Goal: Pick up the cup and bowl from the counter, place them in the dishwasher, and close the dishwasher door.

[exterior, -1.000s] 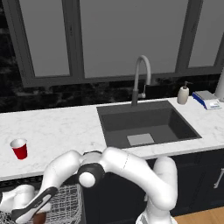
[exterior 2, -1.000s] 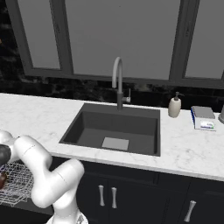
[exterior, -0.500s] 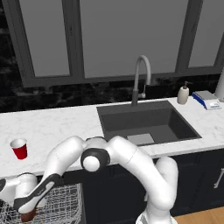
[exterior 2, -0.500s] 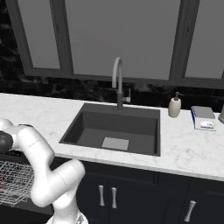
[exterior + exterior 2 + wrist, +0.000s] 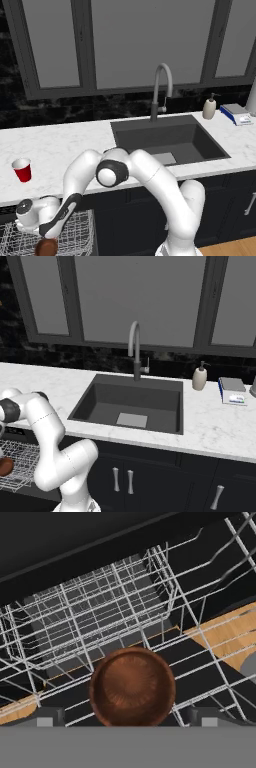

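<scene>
White wire makes up the dishwasher rack [image 5: 75,232], and right over it hangs the two-finger gripper [image 5: 44,239] on the bent white arm [image 5: 135,175], reaching low to the left under the white marble-look counter [image 5: 65,145]. Jaws spread wide, nothing clamped: the hand view shows the two finger tips [image 5: 50,716] well apart on either side of the small round reddish-brown glossy bowl [image 5: 132,687], with clear gaps to its rim. That bowl sits upright, mouth open straight toward the hand camera, round with no long axis to speak of, resting among the wires of the rack [image 5: 90,612]; whether it touches the wires beneath I cannot tell. From the right base view the bowl [image 5: 5,466] peeks in at the left edge over the rack [image 5: 20,466]. Up on the counter, well apart, the small red tapered party cup [image 5: 22,169] stands upright near the left end, white rim up. Around it all: dark inset sink [image 5: 167,140], curved grey faucet [image 5: 161,90], pale soap bottle [image 5: 209,107], a blue-and-white box [image 5: 237,113] to the right.
</scene>
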Robot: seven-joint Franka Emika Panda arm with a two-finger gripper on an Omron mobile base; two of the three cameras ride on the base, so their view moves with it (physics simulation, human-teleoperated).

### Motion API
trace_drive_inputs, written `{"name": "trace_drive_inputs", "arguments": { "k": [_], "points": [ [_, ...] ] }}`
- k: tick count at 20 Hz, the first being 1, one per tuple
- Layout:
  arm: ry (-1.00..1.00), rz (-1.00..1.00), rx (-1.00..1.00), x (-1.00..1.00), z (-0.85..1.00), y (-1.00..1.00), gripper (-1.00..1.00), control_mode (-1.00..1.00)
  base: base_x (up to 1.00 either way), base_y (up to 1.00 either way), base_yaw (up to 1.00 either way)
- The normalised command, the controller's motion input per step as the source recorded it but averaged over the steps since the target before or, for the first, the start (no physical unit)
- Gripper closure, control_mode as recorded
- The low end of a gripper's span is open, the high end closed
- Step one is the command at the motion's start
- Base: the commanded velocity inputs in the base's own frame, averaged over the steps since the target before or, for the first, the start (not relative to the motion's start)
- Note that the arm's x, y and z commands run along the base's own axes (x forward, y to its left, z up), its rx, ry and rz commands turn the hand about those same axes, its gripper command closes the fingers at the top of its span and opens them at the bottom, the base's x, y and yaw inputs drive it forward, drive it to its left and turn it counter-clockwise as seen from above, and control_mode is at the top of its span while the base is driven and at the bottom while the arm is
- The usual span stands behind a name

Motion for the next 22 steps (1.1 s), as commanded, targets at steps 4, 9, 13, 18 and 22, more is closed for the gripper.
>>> {"name": "trace_drive_inputs", "arguments": {
  "k": [4, 9, 13, 18, 22],
  "points": [
    [0.0, -0.08, 0.02, 0.27, -0.12, 0.12, -1.0, -1.0, 0.0, 0.0, 0.0],
    [0.01, -0.01, 0.0, -0.03, 0.5, 0.08, -1.0, -1.0, 0.0, 0.0, 0.0],
    [0.01, 0.0, 0.02, -0.31, 0.98, -0.23, -1.0, -1.0, 0.0, 0.0, 0.0],
    [0.0, 0.0, 0.09, -0.2, 1.0, -0.3, -1.0, -1.0, 0.0, 0.0, 0.0],
    [0.0, 0.0, 0.18, -0.05, 1.0, -0.26, -1.0, -1.0, 0.0, 0.0, 0.0]
  ]
}}
